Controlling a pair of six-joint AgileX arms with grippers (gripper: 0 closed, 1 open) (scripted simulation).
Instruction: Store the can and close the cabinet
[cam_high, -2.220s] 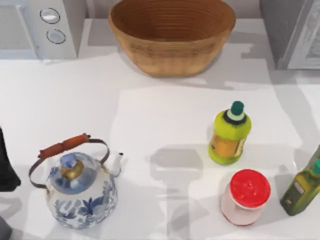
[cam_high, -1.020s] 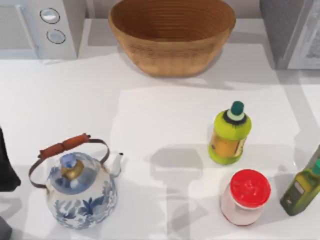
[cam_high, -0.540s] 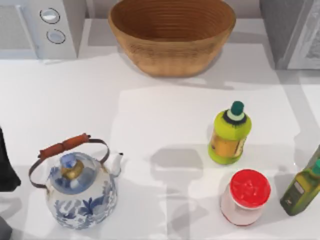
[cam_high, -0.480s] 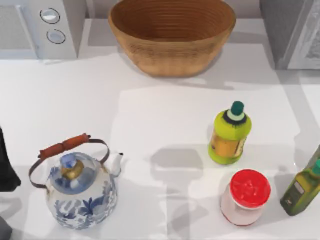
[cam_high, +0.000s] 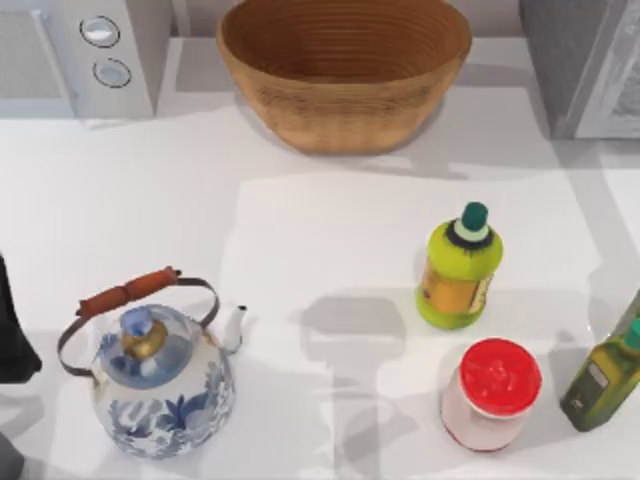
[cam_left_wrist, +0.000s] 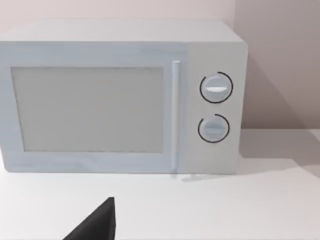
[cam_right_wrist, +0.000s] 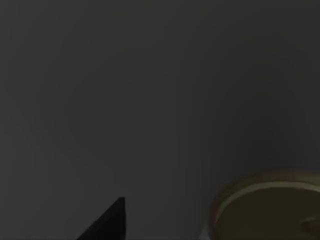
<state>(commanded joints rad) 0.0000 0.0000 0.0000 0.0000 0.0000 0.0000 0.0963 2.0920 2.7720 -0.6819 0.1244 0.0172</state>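
Observation:
The right wrist view is dim grey, and the round gold-rimmed top of the can (cam_right_wrist: 267, 207) shows there against a dark grey wall. A black part of my right gripper (cam_right_wrist: 107, 222) lies close beside the can, apart from it. The grey cabinet (cam_high: 560, 55) stands at the table's back right corner, with its pale door (cam_high: 618, 85) at the view's edge. My left arm (cam_high: 12, 335) is parked at the table's left edge. A black part of my left gripper (cam_left_wrist: 95, 226) faces the microwave.
A white microwave (cam_left_wrist: 120, 95) stands at back left and a wicker basket (cam_high: 345, 70) at back centre. A blue-and-white kettle (cam_high: 160, 375) sits front left. A yellow-green bottle (cam_high: 458, 270), a red-lidded jar (cam_high: 495, 392) and an olive oil bottle (cam_high: 605, 378) stand front right.
Nothing on the table has moved. The shadows on the table's right side have shifted a little.

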